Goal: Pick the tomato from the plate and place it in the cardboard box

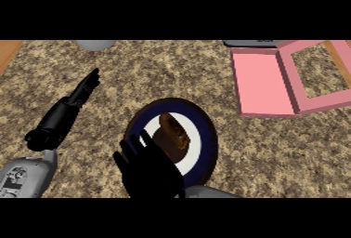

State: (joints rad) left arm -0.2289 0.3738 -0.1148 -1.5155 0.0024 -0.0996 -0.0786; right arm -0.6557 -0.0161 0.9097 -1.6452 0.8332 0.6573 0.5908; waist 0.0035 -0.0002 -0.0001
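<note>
The counter [103, 93] has a speckled brown top that fills the view. The pink box [264, 86] sits at its far right corner, open upward, its shallow tray toward the middle of the counter and its windowed lid open to the right. The task calls it cardboard, but it shows pink. The plate [205, 139], dark blue at the rim and white inside, lies near the front edge, about midway along it and well apart from the box.

The left hand [82, 93] rests toward the left edge, fingers straight and holding nothing. The right hand [147, 169] is at the plate's near-left rim, fingers spread and upright, with nothing in its hold.

The food [175, 132] on the plate is brown and elongated, not round or red like a tomato, and it lies just to the right of the right hand's fingers.

Risks, as I judge them: the right hand hides the near part of the plate, so its fingers could close on the rim rather than the food, or nudge the plate along the counter. The food's long, uneven shape could turn or slip as fingers curl round it. The carry to the box is long, and the tray's rim could catch a low hand or stop the food short of the opening.

A grey bowl [96, 44] sits at the far edge.
</note>
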